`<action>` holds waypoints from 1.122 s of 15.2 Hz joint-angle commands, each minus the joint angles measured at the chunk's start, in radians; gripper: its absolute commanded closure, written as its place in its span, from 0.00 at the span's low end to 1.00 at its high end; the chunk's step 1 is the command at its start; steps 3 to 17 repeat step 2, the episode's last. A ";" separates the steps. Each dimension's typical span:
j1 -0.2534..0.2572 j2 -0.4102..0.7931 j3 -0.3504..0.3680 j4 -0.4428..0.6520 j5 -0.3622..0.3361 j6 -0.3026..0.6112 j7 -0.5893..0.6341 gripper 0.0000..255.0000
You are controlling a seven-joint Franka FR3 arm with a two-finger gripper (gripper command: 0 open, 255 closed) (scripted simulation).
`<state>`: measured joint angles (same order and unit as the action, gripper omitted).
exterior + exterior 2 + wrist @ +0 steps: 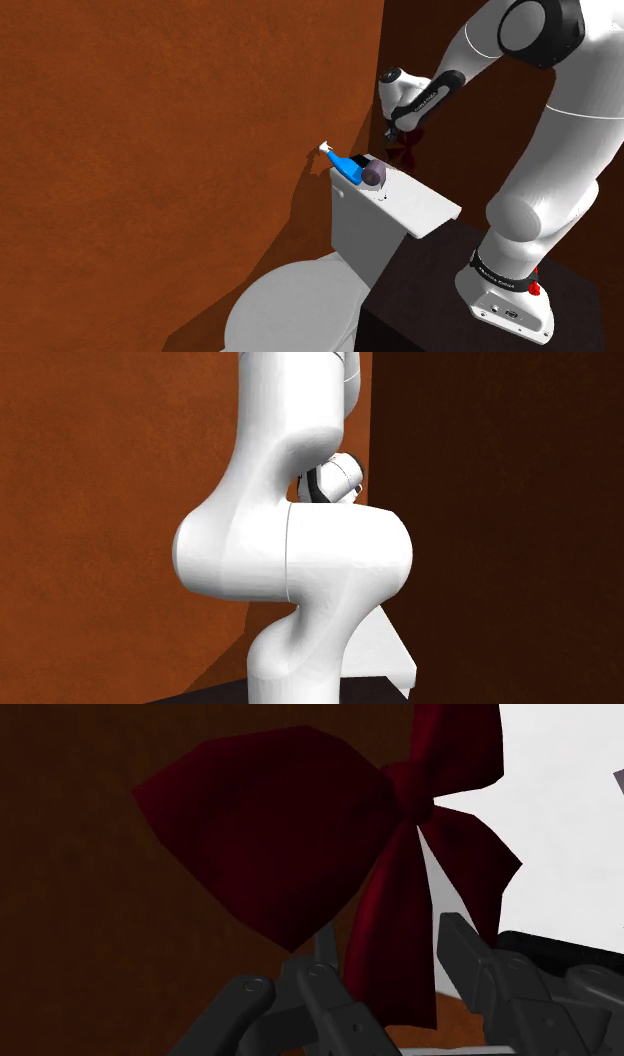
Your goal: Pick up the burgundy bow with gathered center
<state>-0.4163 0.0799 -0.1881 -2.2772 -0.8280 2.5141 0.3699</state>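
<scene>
End effector (392,972): open and not holding the bow (290,834), which is just beyond both fingertips (470,959).
Bow position: straight ahead of the fingertips, with the knot (410,792) just beyond them. It is seen over the far end of the lid (432,208), near the wall (150,120).
Long axis: loop to loop, roughly along the fingers' closing line.
Coming move: judged a straight lift, clear of the lid.

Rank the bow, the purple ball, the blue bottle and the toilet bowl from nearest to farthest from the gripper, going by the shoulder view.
1. Bow: right at the gripper, by the wall.
2. Purple ball: on the tank lid, toward the shoulder view's left.
3. Blue bottle: lying just beyond the ball.
4. Toilet bowl: far below, at the lower left.
</scene>
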 commanded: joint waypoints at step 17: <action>0.000 -0.010 0.002 0.004 0.012 -0.012 -0.015 1.00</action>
